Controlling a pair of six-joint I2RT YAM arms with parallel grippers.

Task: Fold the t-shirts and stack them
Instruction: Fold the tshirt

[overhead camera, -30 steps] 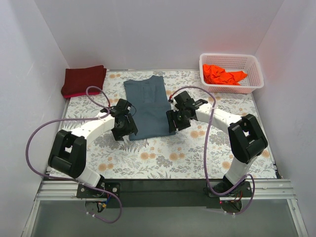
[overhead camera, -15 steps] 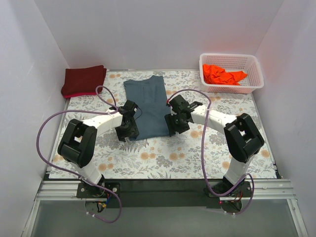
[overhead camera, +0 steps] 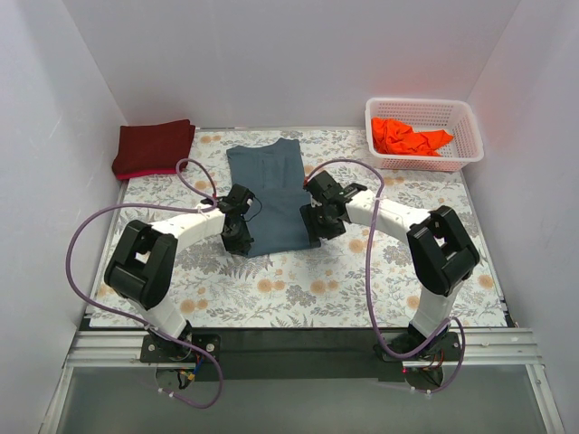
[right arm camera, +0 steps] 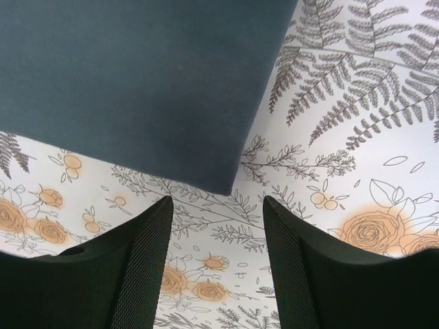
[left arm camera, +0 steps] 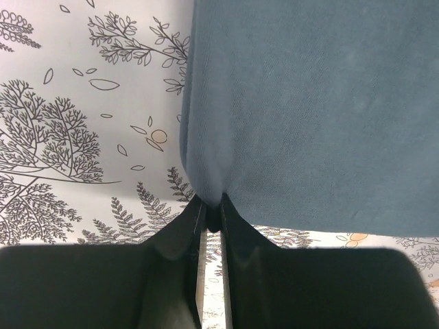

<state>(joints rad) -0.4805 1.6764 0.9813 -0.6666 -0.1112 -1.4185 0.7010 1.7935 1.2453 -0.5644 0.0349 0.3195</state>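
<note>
A slate blue-grey t-shirt lies folded into a long strip on the floral table. My left gripper is shut on its near left corner; in the left wrist view the cloth bunches into a pinch between the fingertips. My right gripper stands open just short of the near right corner, with only tablecloth between its fingers. A dark maroon t-shirt lies folded at the back left. A bright orange t-shirt sits crumpled in the basket.
The white lattice basket stands at the back right corner. White walls close in the table on three sides. Purple cables loop from both arms over the tablecloth.
The left gripper has moved in to the shirt's near left corner and shut on it. The right gripper has turned slightly in place and stayed open.
</note>
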